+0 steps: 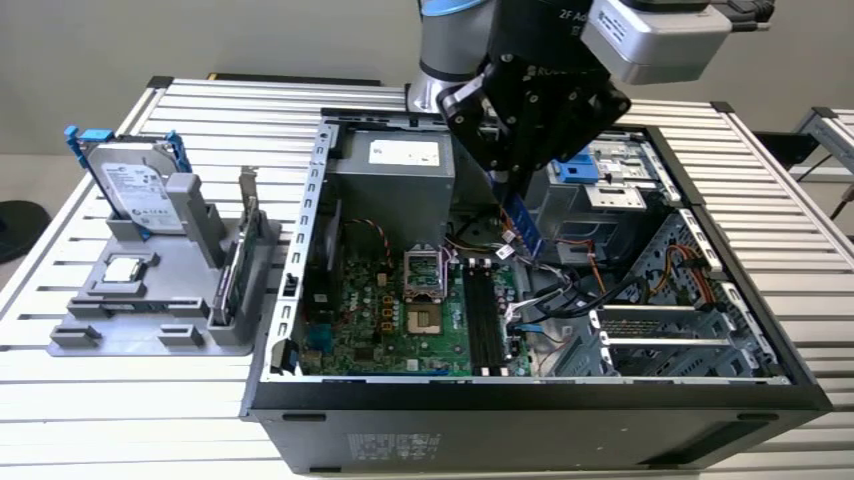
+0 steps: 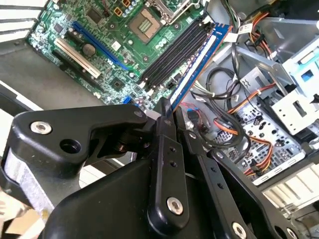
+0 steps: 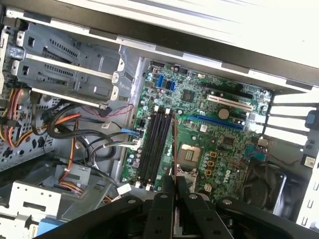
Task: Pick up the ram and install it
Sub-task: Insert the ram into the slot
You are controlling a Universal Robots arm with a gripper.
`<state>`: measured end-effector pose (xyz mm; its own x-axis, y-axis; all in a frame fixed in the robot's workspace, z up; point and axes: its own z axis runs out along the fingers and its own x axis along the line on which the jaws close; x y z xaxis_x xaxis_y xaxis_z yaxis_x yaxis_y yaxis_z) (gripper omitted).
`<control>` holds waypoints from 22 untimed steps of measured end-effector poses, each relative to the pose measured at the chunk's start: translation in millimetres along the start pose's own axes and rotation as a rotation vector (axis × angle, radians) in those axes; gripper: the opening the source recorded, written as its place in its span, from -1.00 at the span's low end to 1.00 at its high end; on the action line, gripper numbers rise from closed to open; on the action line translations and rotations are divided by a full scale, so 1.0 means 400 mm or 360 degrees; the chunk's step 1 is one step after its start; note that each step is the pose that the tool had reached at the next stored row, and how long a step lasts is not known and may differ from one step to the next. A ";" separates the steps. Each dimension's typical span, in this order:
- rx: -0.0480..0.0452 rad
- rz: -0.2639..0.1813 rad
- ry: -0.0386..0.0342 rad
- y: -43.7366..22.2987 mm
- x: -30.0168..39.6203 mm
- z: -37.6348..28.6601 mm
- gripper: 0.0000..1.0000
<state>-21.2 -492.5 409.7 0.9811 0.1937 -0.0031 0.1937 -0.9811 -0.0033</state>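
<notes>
We record the gripper [image 1: 515, 188] clamped on the ram [image 1: 525, 228], which hangs from the fingers inside the open computer case [image 1: 534, 420]. Below it lie the black memory slots [image 1: 487, 320] on the green motherboard [image 1: 374, 320]; the ram is not seated. Farther off, at the exterior view's left, a grey holder [image 1: 147, 335] on the slatted table [image 1: 120, 420] carries a hard drive [image 1: 134, 190] and a processor chip [image 1: 123, 268].
</notes>
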 end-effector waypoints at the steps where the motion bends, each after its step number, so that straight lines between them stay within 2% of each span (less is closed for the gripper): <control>1: 0.0000 0.0017 0.0000 0.000 0.000 0.000 -1.00; 18: 0.0001 0.0272 0.0001 0.000 0.000 0.000 -1.00; 22: 0.0001 0.0308 0.0001 0.000 0.000 0.000 -1.00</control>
<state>-21.2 -492.5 409.7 1.0000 0.0016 -0.0033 0.0016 -1.0000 -0.0033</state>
